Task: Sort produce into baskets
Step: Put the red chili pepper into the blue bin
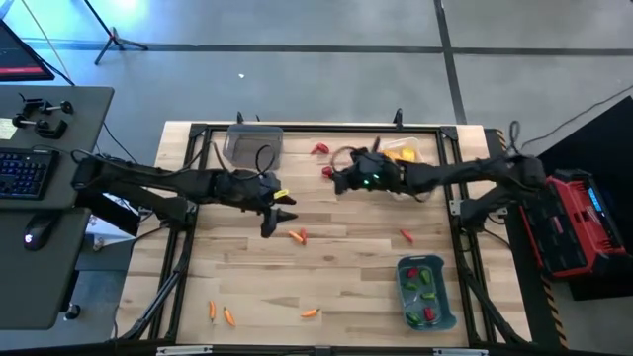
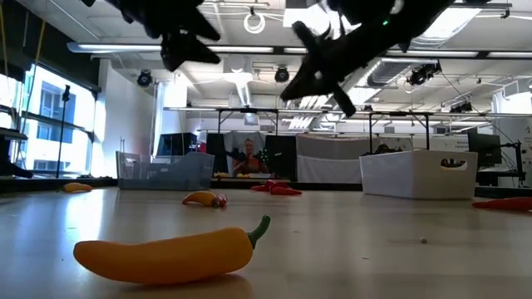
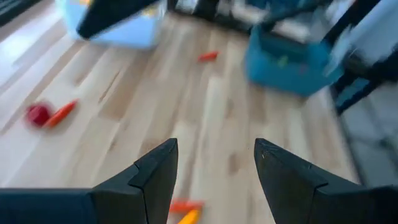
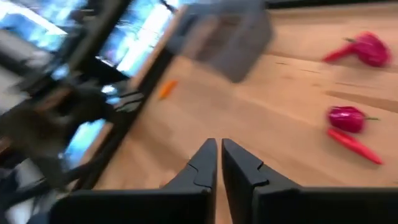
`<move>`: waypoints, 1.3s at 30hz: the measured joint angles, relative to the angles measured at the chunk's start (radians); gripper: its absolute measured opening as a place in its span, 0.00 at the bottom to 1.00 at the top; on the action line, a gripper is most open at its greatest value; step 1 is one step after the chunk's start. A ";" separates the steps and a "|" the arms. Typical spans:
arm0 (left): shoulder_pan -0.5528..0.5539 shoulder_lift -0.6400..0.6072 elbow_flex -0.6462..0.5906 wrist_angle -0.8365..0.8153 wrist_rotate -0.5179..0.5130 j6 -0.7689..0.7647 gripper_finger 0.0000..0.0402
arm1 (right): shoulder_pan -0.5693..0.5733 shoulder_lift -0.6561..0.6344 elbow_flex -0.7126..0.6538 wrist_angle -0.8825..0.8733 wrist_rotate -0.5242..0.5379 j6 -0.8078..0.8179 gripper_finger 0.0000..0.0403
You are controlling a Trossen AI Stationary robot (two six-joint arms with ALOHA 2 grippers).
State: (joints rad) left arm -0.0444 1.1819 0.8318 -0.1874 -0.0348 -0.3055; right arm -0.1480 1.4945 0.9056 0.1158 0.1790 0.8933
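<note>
The left gripper (image 3: 214, 171) was held apart, empty, above two small peppers. The right gripper (image 4: 219, 163) was pressed together, empty; nearby red peppers (image 4: 347, 117) could be knocked aside.

Off the table's left edge, a desk (image 1: 59, 257) carries a keyboard (image 1: 25, 173) and a mouse (image 1: 36, 234), while a red case (image 1: 572, 222) sits off its right edge.
</note>
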 joint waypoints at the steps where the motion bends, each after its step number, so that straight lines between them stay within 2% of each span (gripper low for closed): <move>1: 0.011 -0.009 0.000 -0.042 0.000 0.012 0.50 | -0.014 0.030 0.024 -0.028 -0.004 0.017 0.05; 5: 0.062 -0.064 -0.001 -0.181 -0.003 0.020 0.50 | -0.057 0.162 0.172 -0.189 -0.019 0.009 0.17; 8: 0.106 -0.090 0.000 -0.262 -0.003 0.036 0.50 | -0.080 0.263 0.320 -0.404 -0.020 0.011 0.28; 11: 0.145 -0.110 0.000 -0.312 -0.004 0.080 0.50 | -0.104 0.363 0.449 -0.624 0.011 0.136 0.37; 14: 0.171 -0.114 0.000 -0.344 -0.004 0.099 0.50 | -0.117 0.443 0.549 -0.664 0.058 0.180 0.42; 21: 0.189 -0.115 0.000 -0.347 -0.003 0.116 0.50 | -0.114 0.604 0.684 -0.746 0.083 0.353 0.41; 30: 0.189 -0.115 0.000 -0.339 -0.003 0.127 0.50 | -0.120 0.636 0.700 -0.843 0.195 0.553 0.35; 35: 0.189 -0.115 0.000 -0.331 -0.003 0.126 0.50 | -0.148 0.636 0.700 -0.813 0.177 0.592 0.34; 39: 0.189 -0.115 0.000 -0.330 -0.003 0.126 0.50 | -0.156 0.651 0.701 -0.749 0.106 0.592 0.34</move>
State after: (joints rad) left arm 0.1448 1.0672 0.8314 -0.5179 -0.0380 -0.1791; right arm -0.3038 2.1455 1.6062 -0.6336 0.2846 1.4853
